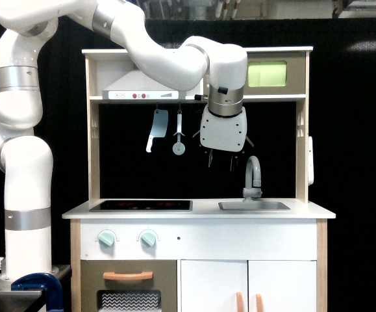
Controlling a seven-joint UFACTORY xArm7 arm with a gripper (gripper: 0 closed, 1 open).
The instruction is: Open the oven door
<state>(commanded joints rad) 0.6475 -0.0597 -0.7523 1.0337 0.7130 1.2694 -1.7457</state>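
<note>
The oven door (266, 73) is the small taupe panel with a lime-green window at the top right of the toy kitchen. It looks shut flat. My white wrist hides its orange handle and the keypad beside it. My gripper (221, 159) hangs below the upper shelf, pointing down, just under and to the exterior view's left of the door. Its two dark fingers (209, 158) stand apart with nothing between them.
A faucet (255, 174) and sink (252, 205) lie right below the gripper. A cleaver (153, 130) and a round utensil (178, 133) hang to the left. Lower down are the stovetop (141, 205), a larger taupe door (128, 275) and white cupboard doors (249, 286).
</note>
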